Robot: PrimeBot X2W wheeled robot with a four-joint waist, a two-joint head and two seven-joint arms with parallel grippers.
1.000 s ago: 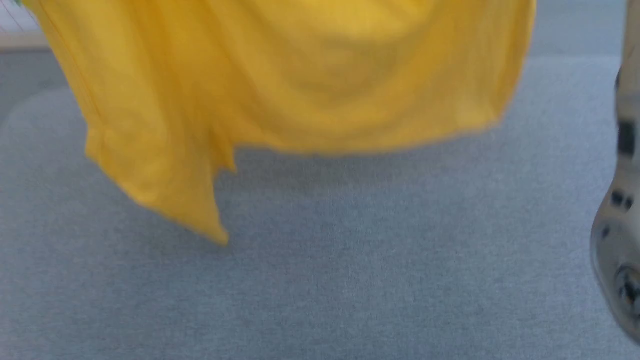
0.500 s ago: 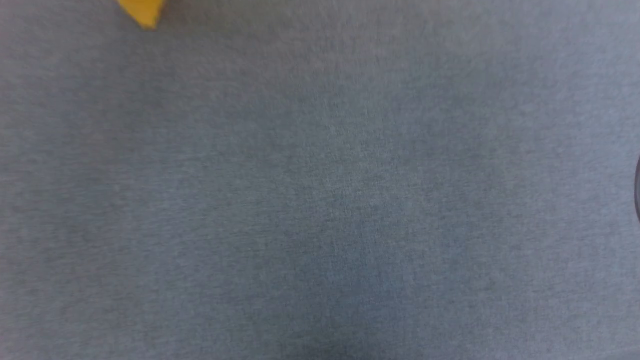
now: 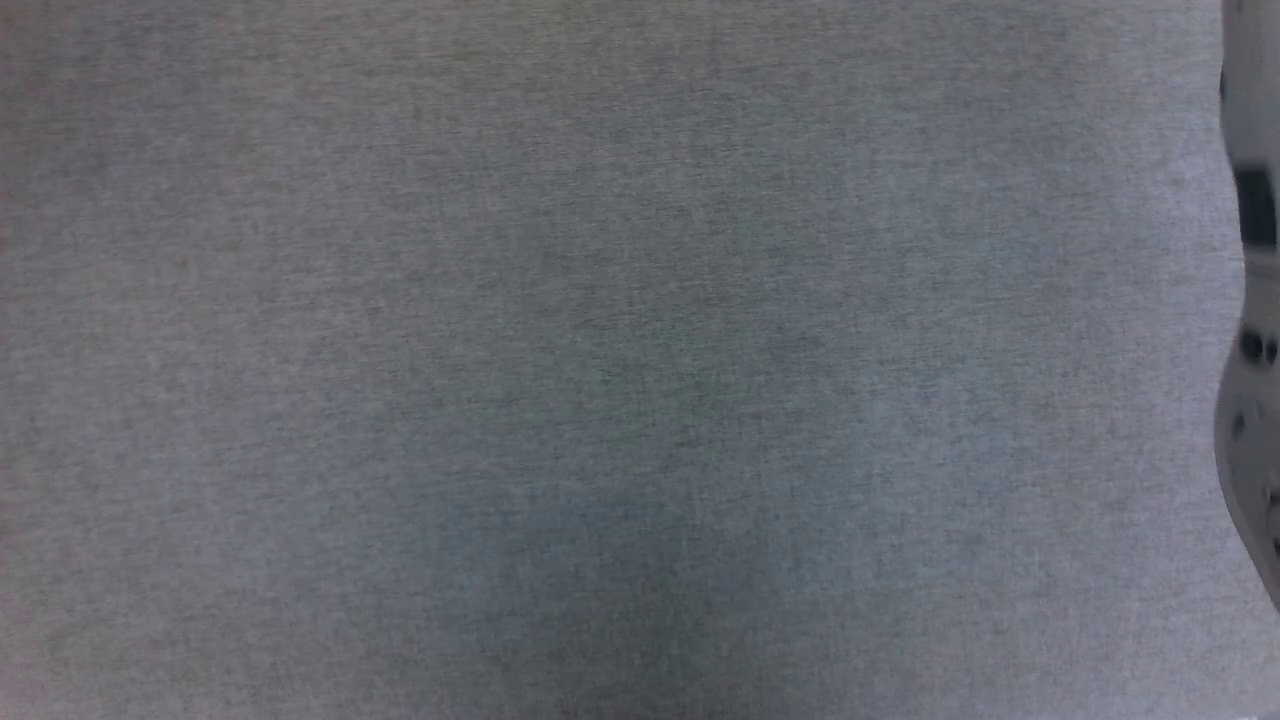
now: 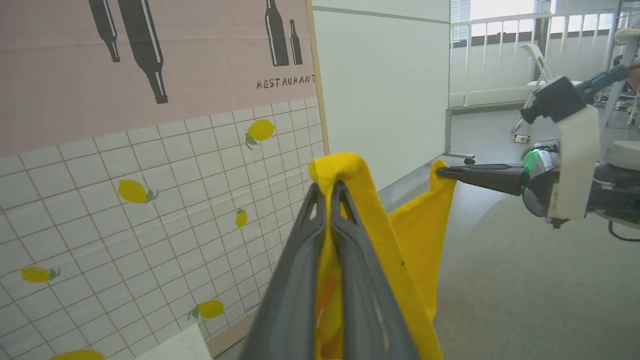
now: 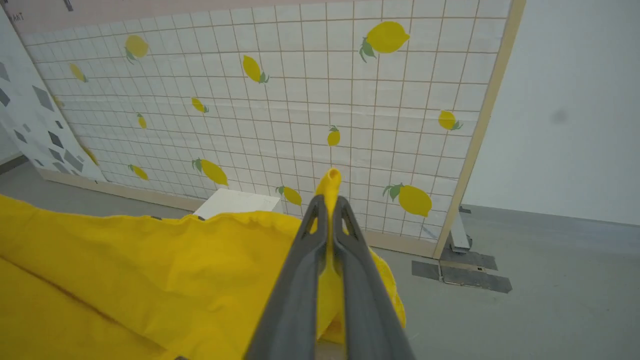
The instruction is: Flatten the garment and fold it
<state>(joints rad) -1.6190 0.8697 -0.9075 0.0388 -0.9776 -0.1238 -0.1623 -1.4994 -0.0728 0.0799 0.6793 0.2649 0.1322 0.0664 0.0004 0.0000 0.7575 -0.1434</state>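
The garment (image 4: 420,235), a bright yellow cloth, is held up in the air between the two grippers, in front of a tiled panel (image 4: 150,200) printed with lemons. In the left wrist view the left gripper (image 4: 327,187) is seen with its two dark fingers pressed together on a bunched fold of the yellow fabric, which is draped over the fingertips and runs down between them. Further to the right in that view the right gripper (image 4: 440,172) is seen from the side, its tips likewise clamped on another yellow corner (the cloth sags in a curve between the two pinch points). The lower edge of the cloth is cut off by the frame, so what it touches cannot be told.

In the right wrist view the right gripper (image 5: 328,200) is closed tight on a thin strip of the garment (image 5: 150,270). A small tuft is pushed out above the fingertips, and the bulk of the cloth is spread across the lower left. Behind it the tiled panel (image 5: 300,100) is stood on a grey floor (image 5: 525,300), with a white box (image 5: 235,202) at its foot.

Above the tiles in the left wrist view a pink poster (image 4: 200,50) with black bottles and the word RESTAURANT is mounted, and a white wall (image 4: 380,90) is set just beside it.

In the head view a grey woven surface (image 3: 600,350) is seen, with a pale forearm (image 3: 1250,300), blurred, at the right edge.
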